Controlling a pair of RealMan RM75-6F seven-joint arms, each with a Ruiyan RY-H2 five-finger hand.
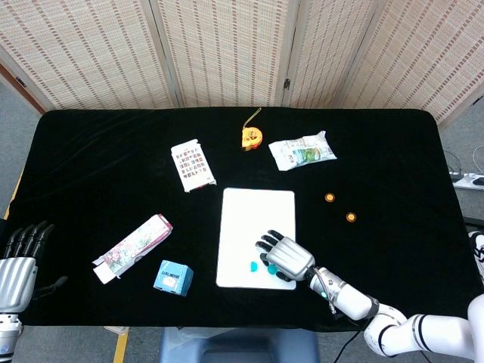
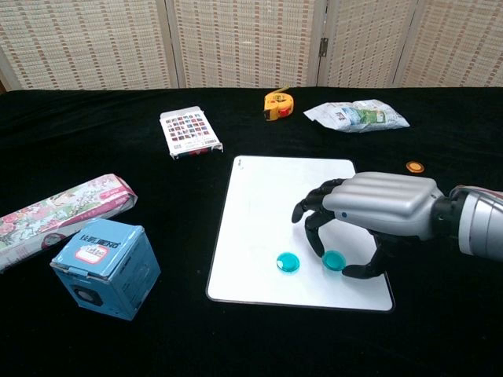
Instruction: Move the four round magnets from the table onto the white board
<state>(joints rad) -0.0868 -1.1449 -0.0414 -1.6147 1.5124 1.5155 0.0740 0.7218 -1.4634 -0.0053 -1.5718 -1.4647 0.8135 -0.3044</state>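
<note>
Right hand point(image 2: 369, 216) curled over second teal magnet point(image 2: 333, 259) low on white board point(image 2: 267, 196), grip unclear; best lifted straight, avoiding first magnet point(image 2: 288, 261).

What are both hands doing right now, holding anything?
Left hand: open, holding nothing.
Right hand: over the white board; whether it grips the teal magnet cannot be told.

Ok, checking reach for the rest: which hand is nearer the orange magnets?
Right. The right hand is over the white board, near the orange magnets; the left hand is across the table.
</note>
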